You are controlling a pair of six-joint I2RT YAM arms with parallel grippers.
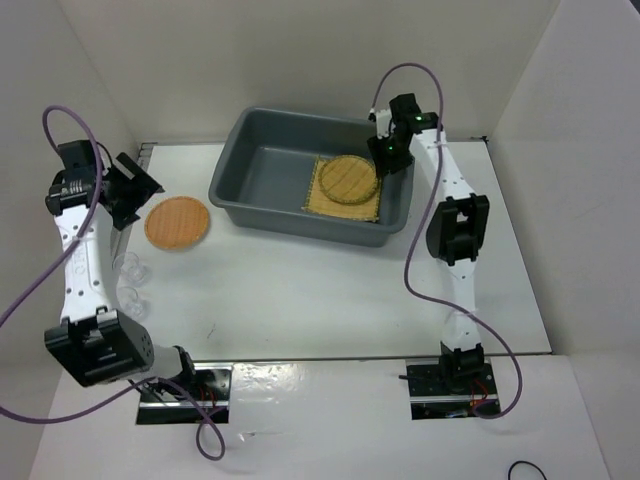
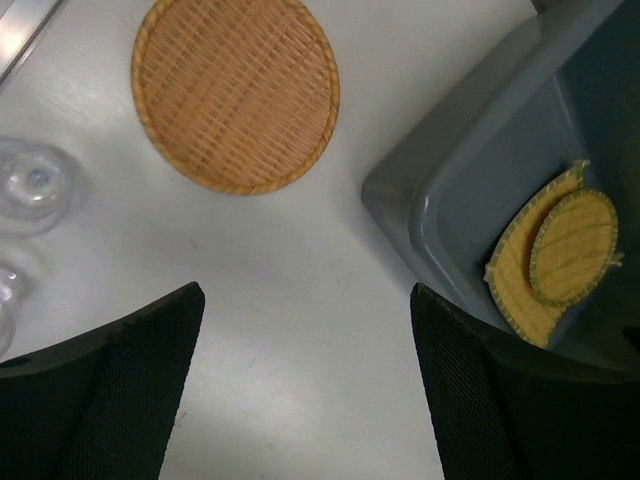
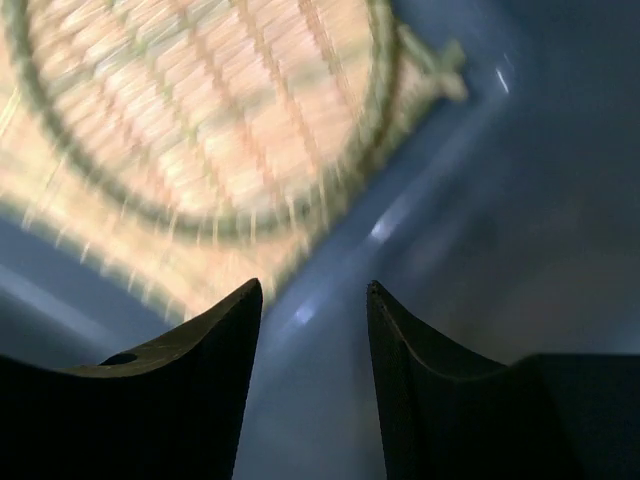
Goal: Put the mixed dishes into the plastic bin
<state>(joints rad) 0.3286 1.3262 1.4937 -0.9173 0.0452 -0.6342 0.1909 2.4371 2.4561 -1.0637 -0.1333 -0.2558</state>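
Hovering narrowly parted and empty, right hand [image 3: 313, 292] sits just beside round woven plate [image 3: 200, 100] in bin [image 1: 232, 178].

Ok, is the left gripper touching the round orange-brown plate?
Apart. In the left wrist view the left gripper has its jaws open over the table, and the round orange-brown plate lies beyond them with bare white surface between.

White table [image 1: 300, 290] here: grey bin [image 1: 232, 168] sitting at the back, orange plate [image 1: 176, 222] just left of it, clear cups [image 1: 132, 268] nearer, two, maybe three.
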